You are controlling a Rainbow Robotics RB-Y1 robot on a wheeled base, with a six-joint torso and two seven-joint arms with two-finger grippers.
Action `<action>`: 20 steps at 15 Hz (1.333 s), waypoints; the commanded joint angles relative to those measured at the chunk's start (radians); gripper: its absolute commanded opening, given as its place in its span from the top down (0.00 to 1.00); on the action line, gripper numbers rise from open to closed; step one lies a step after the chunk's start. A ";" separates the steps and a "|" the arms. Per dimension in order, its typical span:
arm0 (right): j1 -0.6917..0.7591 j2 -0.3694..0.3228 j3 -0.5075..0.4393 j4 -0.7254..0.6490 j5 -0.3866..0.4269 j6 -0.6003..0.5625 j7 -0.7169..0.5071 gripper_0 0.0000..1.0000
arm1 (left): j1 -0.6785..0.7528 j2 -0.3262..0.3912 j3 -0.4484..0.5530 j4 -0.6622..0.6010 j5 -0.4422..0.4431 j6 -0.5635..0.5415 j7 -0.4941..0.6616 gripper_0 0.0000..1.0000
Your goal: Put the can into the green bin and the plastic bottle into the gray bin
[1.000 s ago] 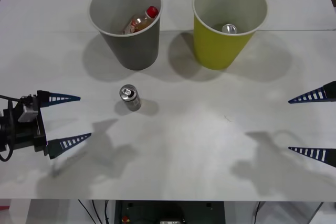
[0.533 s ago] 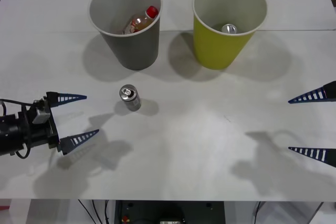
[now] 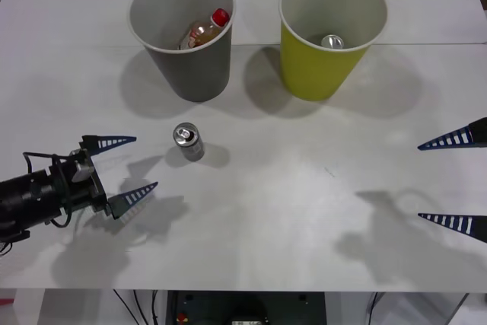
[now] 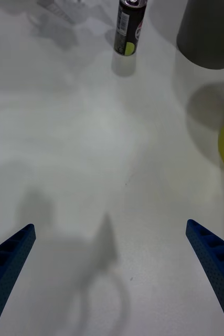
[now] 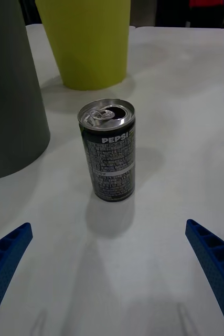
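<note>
Left pincer (image 3: 128,169) advanced toward can (image 3: 187,141), fingers apart; left wrist view reveals Pepsi label.

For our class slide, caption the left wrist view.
Open left gripper faces an upright can standing on the table.

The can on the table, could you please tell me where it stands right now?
In the front view the can stands upright left of centre, just in front of the gray bin, with the open left claw close on its left.

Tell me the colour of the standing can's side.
Dark gray-black with white lettering on the small metal can; clearest in the left wrist view.
</note>
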 commanded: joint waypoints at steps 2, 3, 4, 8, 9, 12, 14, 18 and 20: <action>0.000 0.000 0.000 0.000 0.000 0.000 0.000 0.00 | -0.019 -0.063 0.001 0.020 0.000 0.010 -0.003 0.00; 0.000 0.000 0.000 0.000 0.000 0.000 0.000 0.00 | -0.022 -0.075 0.001 0.022 0.000 0.017 -0.003 0.00; 0.000 0.000 0.000 0.000 0.000 0.000 0.000 0.00 | -0.027 -0.093 0.001 0.022 0.000 0.027 -0.002 0.00; 0.000 0.000 0.000 0.000 0.000 0.000 0.000 0.00 | -0.071 -0.167 0.001 0.081 -0.011 0.042 -0.006 0.00; 0.000 0.000 0.000 0.000 0.000 0.000 0.000 0.00 | -0.082 -0.184 0.001 0.091 -0.012 0.042 -0.008 0.00; 0.000 0.000 0.000 0.000 0.000 0.000 0.000 0.00 | -0.096 -0.228 0.001 0.109 -0.014 0.048 -0.008 0.00; 0.000 0.000 0.000 0.000 0.000 0.000 0.000 0.00 | -0.102 -0.259 0.003 0.112 -0.018 0.069 -0.008 0.00; 0.000 0.000 0.000 0.000 0.000 0.000 0.000 0.00 | -0.129 -0.288 0.003 0.112 -0.054 0.105 0.000 0.00; 0.000 0.000 0.000 0.000 0.000 0.000 0.000 0.00 | -0.143 -0.302 0.003 0.112 -0.077 0.132 0.005 0.00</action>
